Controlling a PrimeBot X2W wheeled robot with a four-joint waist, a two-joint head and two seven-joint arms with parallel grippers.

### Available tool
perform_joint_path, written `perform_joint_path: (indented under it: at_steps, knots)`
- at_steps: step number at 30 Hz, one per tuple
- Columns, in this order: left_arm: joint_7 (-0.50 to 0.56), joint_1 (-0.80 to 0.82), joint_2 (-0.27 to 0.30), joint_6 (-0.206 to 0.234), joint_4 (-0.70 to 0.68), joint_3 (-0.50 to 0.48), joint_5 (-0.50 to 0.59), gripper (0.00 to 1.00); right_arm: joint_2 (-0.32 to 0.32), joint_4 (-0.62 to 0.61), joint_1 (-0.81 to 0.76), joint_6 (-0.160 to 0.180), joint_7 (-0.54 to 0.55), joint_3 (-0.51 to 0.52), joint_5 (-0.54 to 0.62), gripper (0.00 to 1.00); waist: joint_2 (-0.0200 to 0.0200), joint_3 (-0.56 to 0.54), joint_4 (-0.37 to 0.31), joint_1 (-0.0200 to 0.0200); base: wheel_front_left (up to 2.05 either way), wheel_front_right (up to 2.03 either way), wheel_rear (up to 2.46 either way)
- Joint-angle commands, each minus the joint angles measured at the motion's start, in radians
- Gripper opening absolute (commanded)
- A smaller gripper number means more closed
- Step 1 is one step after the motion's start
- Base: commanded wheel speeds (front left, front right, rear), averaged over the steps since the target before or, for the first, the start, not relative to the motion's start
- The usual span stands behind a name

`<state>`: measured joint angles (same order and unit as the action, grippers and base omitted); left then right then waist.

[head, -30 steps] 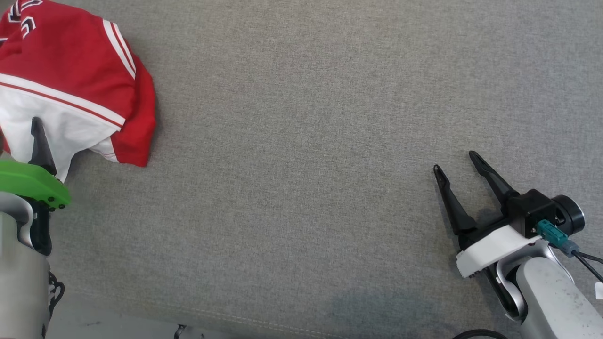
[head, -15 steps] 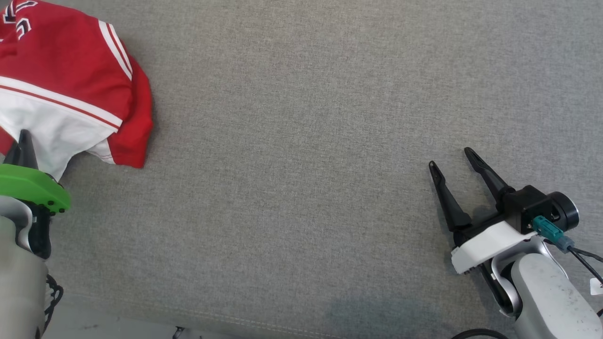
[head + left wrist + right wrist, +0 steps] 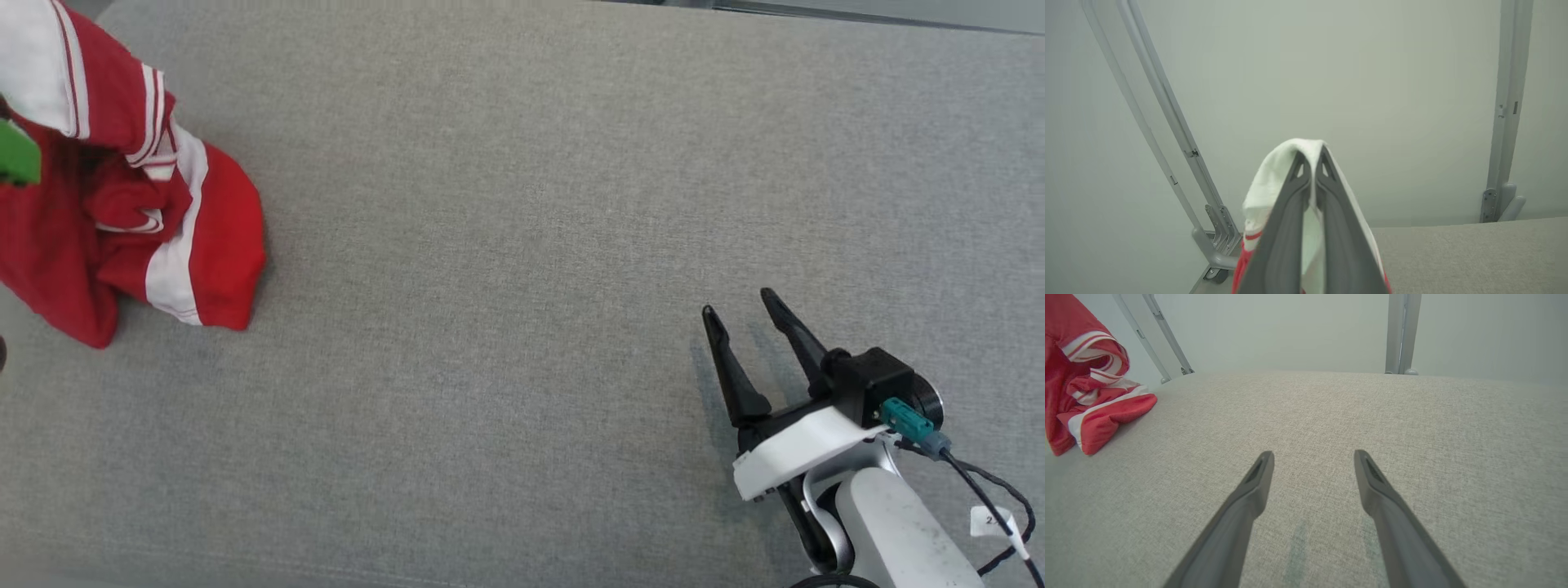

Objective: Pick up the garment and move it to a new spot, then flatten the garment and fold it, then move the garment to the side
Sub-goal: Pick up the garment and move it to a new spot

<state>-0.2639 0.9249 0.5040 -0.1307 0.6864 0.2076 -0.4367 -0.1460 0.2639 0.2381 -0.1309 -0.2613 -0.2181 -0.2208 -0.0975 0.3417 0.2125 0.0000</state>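
So the garment (image 3: pixel 122 229), a red jersey with white panels and stripes, is bunched up at the far left of the grey fabric-covered table (image 3: pixel 522 245). Its top end hangs up in the air while the lower folds rest on the table, so it's half lifted and not clear of the surface. The left pincer (image 3: pixel 1310 157) is clamped on a white bit of the cloth, its fingers squeezed together with fabric draped over the tips in the left wrist view. The right pincer (image 3: pixel 740 305) is well apart from all that, down near the table at the lower right, fingers spread and holding nothing.

My read: this is step one, the pick-up, with the move to a new spot not yet done. I'd guess the left arm needs to go higher so the trailing end comes off the table, then carry it toward the open middle and set it down. The grip is only on one edge, so a jerky move could let it slip. Flattening will likely want that right pincer too.
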Motion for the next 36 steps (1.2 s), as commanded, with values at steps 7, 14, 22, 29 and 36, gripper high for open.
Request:
perform_joint_path:
  at_steps: [7,14,22,29,36]
  knots:
    - [-0.001,0.127,0.000,0.000,-0.133,0.143,0.031,0.00,0.044,0.008,-0.057,0.000,-0.002,0.013,-0.012,1.00,0.0001,-0.123,-0.159,0.0000,0.00,0.00,0.00]
    - [0.000,0.200,-0.054,0.000,-0.214,0.217,0.008,0.00,0.059,0.006,-0.081,0.000,-0.002,0.038,-0.013,1.00,0.0001,-0.138,-0.287,0.0000,0.00,0.00,0.00]
    - [-0.001,0.153,-0.181,0.043,-0.231,0.145,-0.008,0.00,0.070,-0.005,-0.081,0.000,-0.002,0.061,-0.014,1.00,0.0001,-0.094,-0.408,0.0000,0.00,0.00,0.00]
    - [-0.001,0.001,-0.367,0.035,-0.263,0.085,0.028,0.00,0.085,-0.009,-0.067,0.000,-0.002,0.069,-0.019,1.00,0.0001,-0.063,-0.459,0.0000,0.00,0.00,0.00]
    - [0.000,-0.265,-0.442,0.012,-0.246,0.033,0.059,1.00,0.089,-0.001,-0.072,0.000,-0.002,0.067,-0.022,1.00,0.0001,-0.091,-0.453,0.0000,0.00,0.00,0.00]
